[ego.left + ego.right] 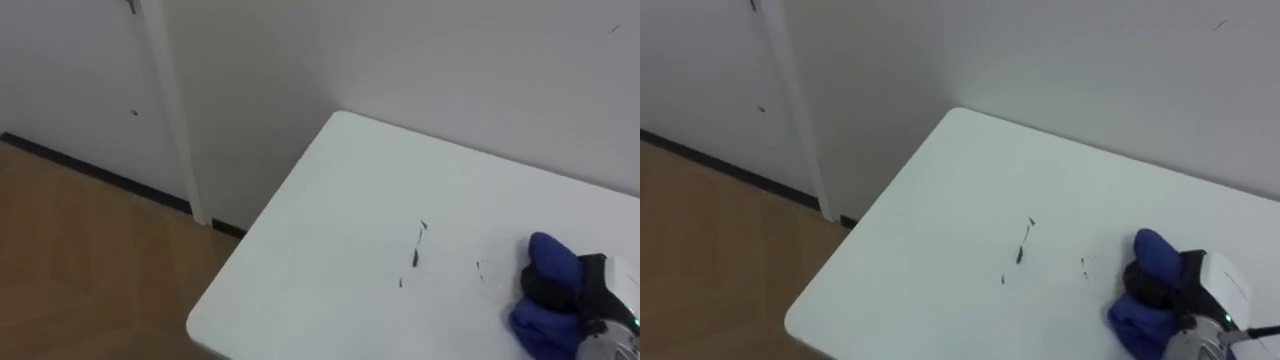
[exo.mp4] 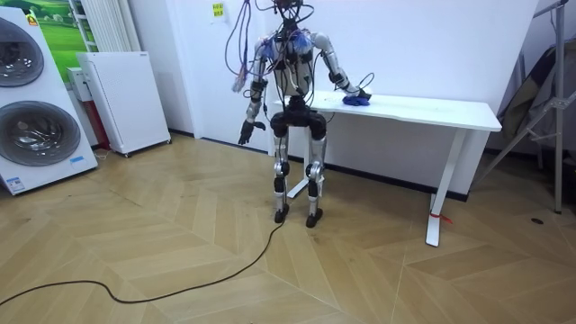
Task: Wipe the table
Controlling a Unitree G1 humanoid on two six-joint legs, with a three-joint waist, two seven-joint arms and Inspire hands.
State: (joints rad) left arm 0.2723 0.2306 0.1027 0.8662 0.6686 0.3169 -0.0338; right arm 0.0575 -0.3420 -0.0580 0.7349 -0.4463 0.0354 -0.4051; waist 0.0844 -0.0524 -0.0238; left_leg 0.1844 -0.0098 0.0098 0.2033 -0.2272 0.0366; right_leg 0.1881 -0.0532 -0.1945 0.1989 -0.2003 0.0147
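on table (image 1: 330, 200), right robot hand (image 1: 575, 285) clutching blue cloth (image 1: 548, 250), left robot hand (image 2: 245, 135) hanging in room view

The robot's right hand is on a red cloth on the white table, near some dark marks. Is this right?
No: the cloth is blue, not red, as the left eye view shows. The right hand is on it on the white table, near dark marks.
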